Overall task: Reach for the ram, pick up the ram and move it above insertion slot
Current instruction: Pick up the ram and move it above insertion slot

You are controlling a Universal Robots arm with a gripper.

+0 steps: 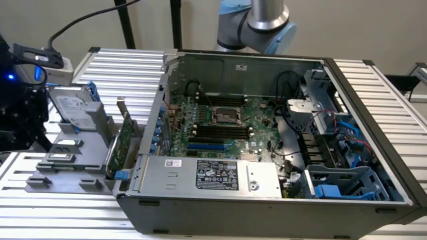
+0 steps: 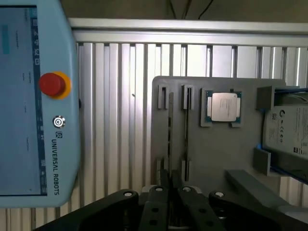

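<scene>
While the gripper (image 2: 172, 182) hangs over the grey tray (image 2: 216, 154), at nine o'clock from the computer case (image 1: 267, 210), the ram (image 2: 170, 125) stands there on its edge. The gripper is closed. The ram looks light, stiff and breakable; hold its flat sides.

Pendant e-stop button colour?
Button is red on a yellow ring, clearest in the wrist view.

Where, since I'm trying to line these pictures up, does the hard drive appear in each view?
Exterior view: the hard drive stands in the grey tray at the exterior view's left, outside the open computer case.
Wrist view: the hard drive is at the tray's edge, past the processor chip, on the side away from the teach pendant.
Shared landmark: the grey tray on the ribbed metal table.
</scene>
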